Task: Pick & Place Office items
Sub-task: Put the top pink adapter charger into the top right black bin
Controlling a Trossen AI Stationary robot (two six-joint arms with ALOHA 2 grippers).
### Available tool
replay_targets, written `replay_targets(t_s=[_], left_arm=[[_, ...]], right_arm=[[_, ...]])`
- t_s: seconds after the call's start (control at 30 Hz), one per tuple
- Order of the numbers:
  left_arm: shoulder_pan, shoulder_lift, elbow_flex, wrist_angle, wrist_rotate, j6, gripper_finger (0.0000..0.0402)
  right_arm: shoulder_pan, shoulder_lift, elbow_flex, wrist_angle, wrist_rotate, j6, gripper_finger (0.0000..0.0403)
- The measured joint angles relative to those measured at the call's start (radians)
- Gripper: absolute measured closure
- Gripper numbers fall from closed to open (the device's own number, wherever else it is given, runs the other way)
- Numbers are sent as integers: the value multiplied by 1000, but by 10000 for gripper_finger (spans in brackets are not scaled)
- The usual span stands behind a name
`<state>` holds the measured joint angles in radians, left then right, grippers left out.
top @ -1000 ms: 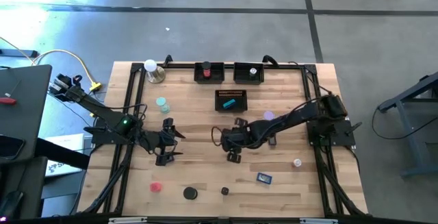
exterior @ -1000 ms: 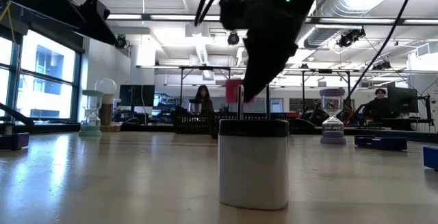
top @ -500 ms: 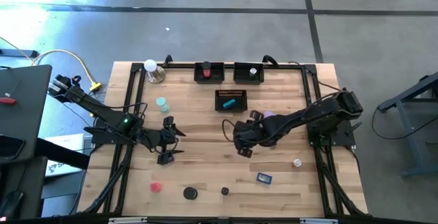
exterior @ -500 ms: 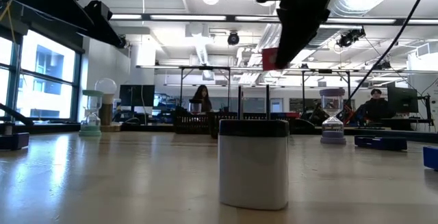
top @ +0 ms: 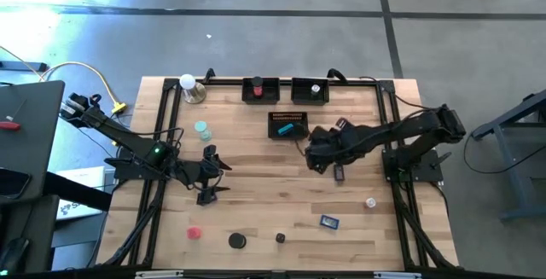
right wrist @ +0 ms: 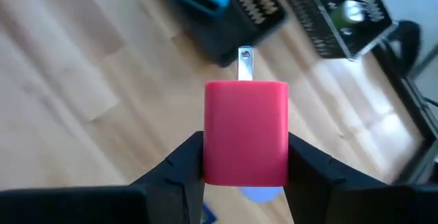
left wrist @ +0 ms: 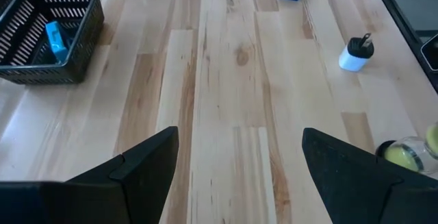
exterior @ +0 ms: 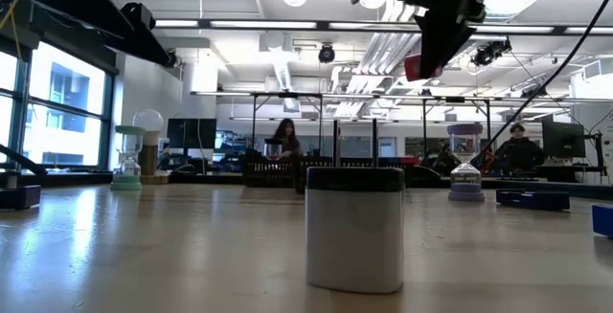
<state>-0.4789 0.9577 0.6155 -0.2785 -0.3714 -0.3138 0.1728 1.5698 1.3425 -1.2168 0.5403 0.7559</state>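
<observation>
Red cube (right wrist: 246,132) in right gripper (right wrist: 245,157), aloft.

right pincer (right wrist: 245,157) clamped (raised), left pincer (left wrist: 236,159) agape

At the back edge of your wooden table (top: 256,219) you have two black mesh trays (top: 261,90) side by side, with a third mesh tray (top: 288,125) just in front of them, nearer the middle. The white ball on its metal base (top: 189,87) stands at the back left corner. Level across the table, you look into a room with large windows on the left, and a person (exterior: 284,141) sits far behind the trays; another person (exterior: 518,146) sits at the right.
</observation>
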Motion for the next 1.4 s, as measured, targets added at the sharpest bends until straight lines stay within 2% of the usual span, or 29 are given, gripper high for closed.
replay_targets(t_s=[0.27, 0.47, 0.8, 0.93, 1.03, 1.4], left_arm=[[0, 0, 0, 45, 0, 9, 99], [1, 0, 0, 45, 0, 21, 99], [24, 0, 0, 44, -2, 29, 99], [50, 0, 0, 45, -2, 28, 99], [68, 0, 0, 44, -2, 28, 99], [159, 0, 0, 46, -2, 27, 99]], right_arm=[[-159, -50, 0, -5, 12, -88, 262], [-322, -62, 0, 15, 4, -254, 262], [-591, -60, 0, 242, -191, -575, 262], [-665, -52, 0, 333, -308, -710, 262], [-703, -31, 0, 378, -355, -782, 262], [-821, 130, -1, 465, -368, -989, 261]])
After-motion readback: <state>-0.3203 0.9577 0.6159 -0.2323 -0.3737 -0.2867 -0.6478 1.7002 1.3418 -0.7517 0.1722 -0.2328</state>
